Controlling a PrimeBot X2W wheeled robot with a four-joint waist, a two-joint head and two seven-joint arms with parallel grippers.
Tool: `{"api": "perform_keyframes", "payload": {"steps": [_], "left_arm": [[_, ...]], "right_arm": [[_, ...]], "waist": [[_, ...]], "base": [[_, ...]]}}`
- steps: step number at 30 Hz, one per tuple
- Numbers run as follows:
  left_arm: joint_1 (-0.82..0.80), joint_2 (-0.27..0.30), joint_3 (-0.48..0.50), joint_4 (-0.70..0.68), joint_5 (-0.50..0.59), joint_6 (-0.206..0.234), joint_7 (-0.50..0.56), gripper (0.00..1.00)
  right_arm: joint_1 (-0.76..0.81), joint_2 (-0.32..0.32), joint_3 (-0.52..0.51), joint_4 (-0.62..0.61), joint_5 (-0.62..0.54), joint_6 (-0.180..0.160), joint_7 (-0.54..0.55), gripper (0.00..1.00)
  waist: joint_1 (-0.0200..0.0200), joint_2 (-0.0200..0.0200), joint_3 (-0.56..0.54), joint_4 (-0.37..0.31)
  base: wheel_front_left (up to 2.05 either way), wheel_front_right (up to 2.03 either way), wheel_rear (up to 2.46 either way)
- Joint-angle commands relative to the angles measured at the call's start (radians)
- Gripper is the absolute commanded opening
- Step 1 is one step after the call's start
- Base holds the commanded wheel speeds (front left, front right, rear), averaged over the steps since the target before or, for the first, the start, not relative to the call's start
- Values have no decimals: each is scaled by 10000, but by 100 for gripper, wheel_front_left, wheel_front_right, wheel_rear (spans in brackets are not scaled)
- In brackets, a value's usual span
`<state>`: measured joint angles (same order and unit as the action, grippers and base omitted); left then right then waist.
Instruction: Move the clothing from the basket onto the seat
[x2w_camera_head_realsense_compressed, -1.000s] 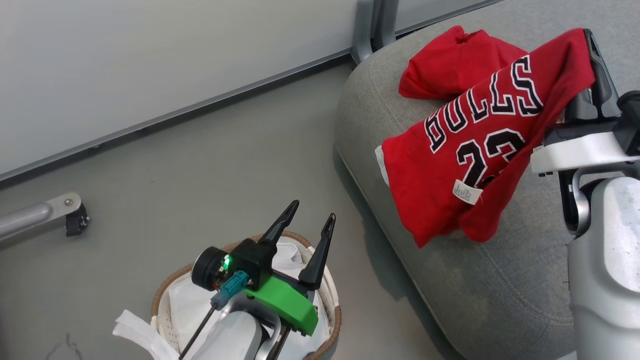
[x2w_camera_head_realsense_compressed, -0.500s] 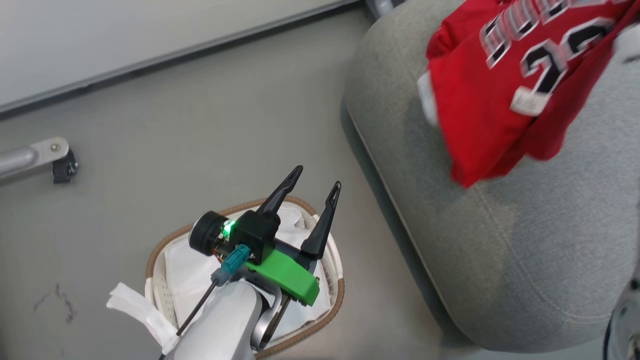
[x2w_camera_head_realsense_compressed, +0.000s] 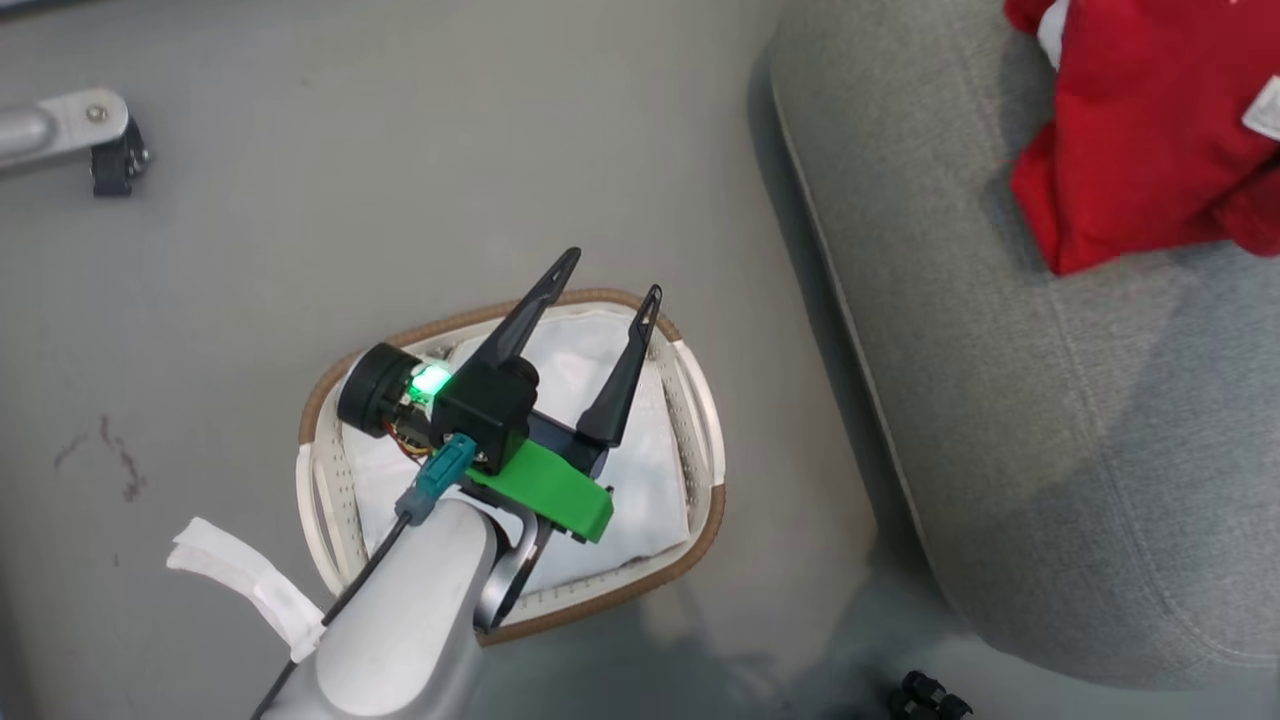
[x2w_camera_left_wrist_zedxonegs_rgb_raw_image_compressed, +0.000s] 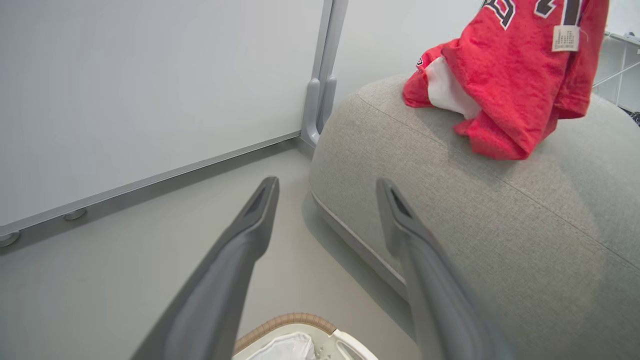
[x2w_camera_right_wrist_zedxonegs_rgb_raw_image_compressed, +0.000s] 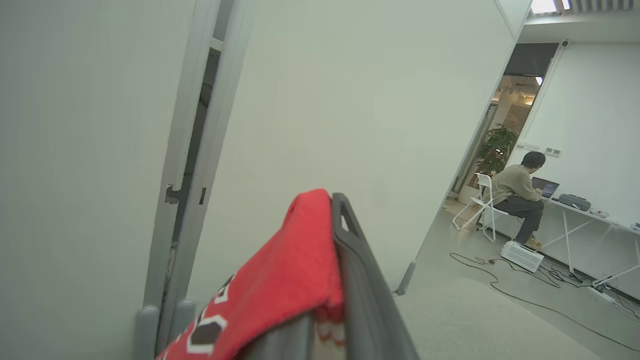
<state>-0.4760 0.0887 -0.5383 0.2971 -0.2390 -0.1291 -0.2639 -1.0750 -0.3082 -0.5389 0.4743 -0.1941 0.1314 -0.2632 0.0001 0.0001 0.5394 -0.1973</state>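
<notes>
The white perforated basket (x2w_camera_head_realsense_compressed: 700, 540) with a brown woven rim stands on the floor, and inside it I see just its white liner (x2w_camera_head_realsense_compressed: 650, 470). My left gripper (x2w_camera_head_realsense_compressed: 615, 273) hovers open over the basket with nothing between its fingers; the basket's rim (x2w_camera_left_wrist_zedxonegs_rgb_raw_image_compressed: 290, 320) also peeks in at the bottom of the left wrist view, below that gripper (x2w_camera_left_wrist_zedxonegs_rgb_raw_image_compressed: 327, 184). The grey seat (x2w_camera_head_realsense_compressed: 1050, 450) fills the right side. A red jersey (x2w_camera_left_wrist_zedxonegs_rgb_raw_image_compressed: 510, 90) hangs down onto the seat (x2w_camera_left_wrist_zedxonegs_rgb_raw_image_compressed: 500, 225). My right gripper (x2w_camera_right_wrist_zedxonegs_rgb_raw_image_compressed: 327, 205) is shut on that jersey (x2w_camera_right_wrist_zedxonegs_rgb_raw_image_compressed: 285, 280), which drapes over one finger.
A metal leg with a black caster (x2w_camera_head_realsense_compressed: 95, 140) sits on the floor at the upper left. A white partition wall (x2w_camera_left_wrist_zedxonegs_rgb_raw_image_compressed: 150, 100) runs behind the seat. A white strip of tape hangs from my left arm's cable, left of the basket. Far off, a person (x2w_camera_right_wrist_zedxonegs_rgb_raw_image_compressed: 520, 195) sits at a desk, with cables (x2w_camera_right_wrist_zedxonegs_rgb_raw_image_compressed: 525, 295) on the floor.
The head camera has tilted down, so the whole picture shifted up and the basket now sits near the middle. My left gripper stays open over the basket.
</notes>
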Motion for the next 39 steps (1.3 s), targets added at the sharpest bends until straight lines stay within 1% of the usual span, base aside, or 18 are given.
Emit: {"api": "perform_keyframes", "payload": {"steps": [1, 6, 8, 9, 10, 11, 12, 13, 19, 22, 26, 28, 34, 39], "left_arm": [[-247, 135, 68, -52, 128, -24, -8, 100], [-391, 271, 173, -138, 371, -24, -8, 100], [-412, 390, 167, -98, 419, -24, -9, 100], [-419, 406, 173, -89, 437, -24, -8, 100], [-412, 431, 159, -76, 451, -24, -8, 100], [-405, 446, 150, -64, 455, -24, -8, 100], [-391, 458, 127, -41, 469, -24, -9, 100], [-376, 477, 125, -27, 475, -24, -8, 100], [-140, 557, 118, 81, 405, -24, -8, 100], [-53, 525, 133, 60, 360, -24, -9, 100], [80, 517, 267, -1, 251, -24, -9, 100], [187, 478, 341, -46, 194, -24, -8, 100], [472, 296, 570, -195, -44, -24, -8, 100], [818, 15, 977, -287, -406, -24, -8, 100]], "right_arm": [[207, -6, -196, 139, -120, -14, -23, 0], [632, 214, -623, 609, -168, -14, -25, 0], [912, 428, -834, 809, -186, -14, -25, 0], [979, 504, -871, 832, -205, -14, -25, 2], [1078, 630, -913, 840, -235, -14, -25, 17], [1154, 708, -951, 850, -235, -14, -25, 36], [1247, 777, -931, 868, -241, -14, -23, 94], [1345, 862, -857, 904, -193, -14, -25, 100], [2133, 1009, -517, 781, 108, -14, -25, 100], [2682, 972, -289, 666, 199, -14, -25, 100], [3406, 1237, -97, 292, 299, -14, -25, 100], [3652, 1269, 26, 180, 367, -14, -25, 100], [3909, 1124, 545, -161, 452, -14, -25, 100], [3868, 839, 1127, -331, 446, -14, -25, 100]], "waist": [[-1, -1, 814, 376], [-1, -1, 1250, 242], [-1, -1, 1396, 42], [-1, -1, 1419, -13], [-1, -1, 1433, -93], [-1, -1, 1433, -149], [-1, -1, 1424, -220], [-1, -1, 1403, -291], [-1, -1, 1092, -579], [-1, -1, 864, -619], [-1, -1, 488, -680], [-1, -1, 282, -683], [-1, -1, -437, -502], [-1, -1, -1264, -89]], "base": [[0, 0, 0], [0, 0, 0], [0, 0, 0], [0, 0, 0], [0, 0, 0], [0, 0, 0], [0, 0, 0], [0, 0, 0], [0, 0, 0], [0, 0, 0], [0, 0, 0], [0, 0, 0], [0, 0, 0], [0, 0, 0]]}}
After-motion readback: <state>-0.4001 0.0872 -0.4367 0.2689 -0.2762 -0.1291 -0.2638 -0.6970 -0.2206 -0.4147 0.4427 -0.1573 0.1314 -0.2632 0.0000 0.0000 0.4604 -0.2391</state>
